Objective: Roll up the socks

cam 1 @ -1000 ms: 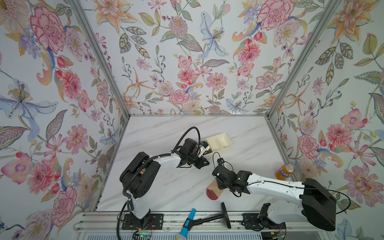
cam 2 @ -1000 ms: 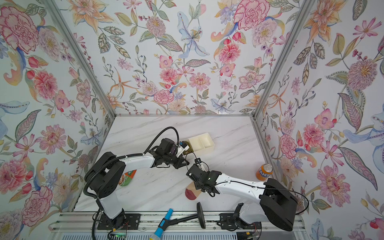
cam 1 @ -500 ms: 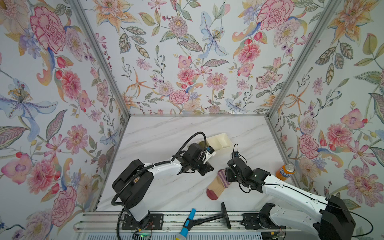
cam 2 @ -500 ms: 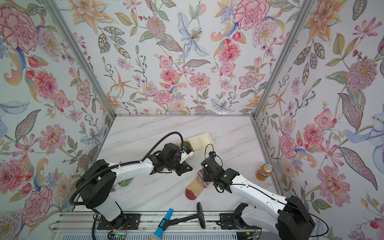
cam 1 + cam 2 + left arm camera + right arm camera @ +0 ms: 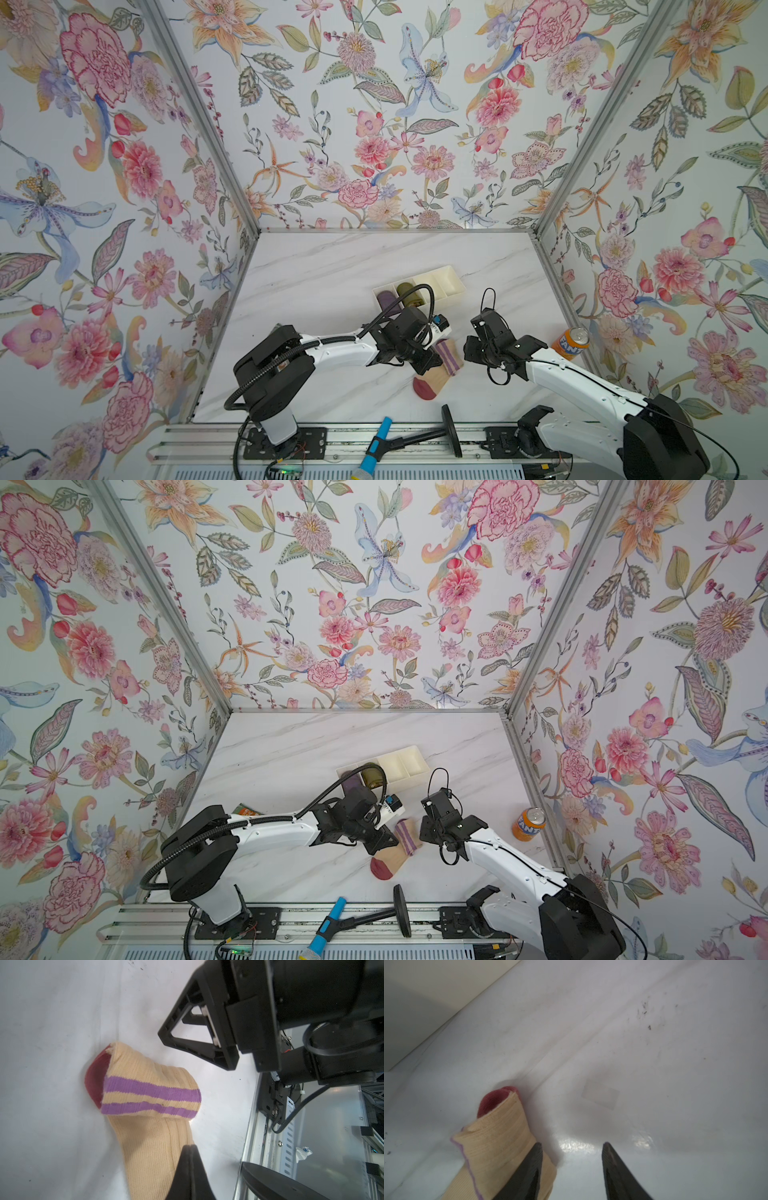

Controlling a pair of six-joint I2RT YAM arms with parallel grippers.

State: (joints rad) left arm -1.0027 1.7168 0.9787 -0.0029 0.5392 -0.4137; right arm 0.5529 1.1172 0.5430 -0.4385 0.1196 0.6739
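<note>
Item: socks [image 5: 149,1093], cuff folded once on worktop [image 5: 52,1022]; left pincer [image 5: 190,1153] closed tight, seemingly pinning the foot (anchor for rolling); right pincer [image 5: 572,1145] half-spread, empty, beside the fold.

The back of the table [image 5: 332,270] is bare, with lots of room. The cream box [image 5: 454,287], the orange Fanta can [image 5: 571,343] and the socks [image 5: 438,376] stand in the way.

Peach socks [image 5: 439,375], striped cuff folded over
</note>
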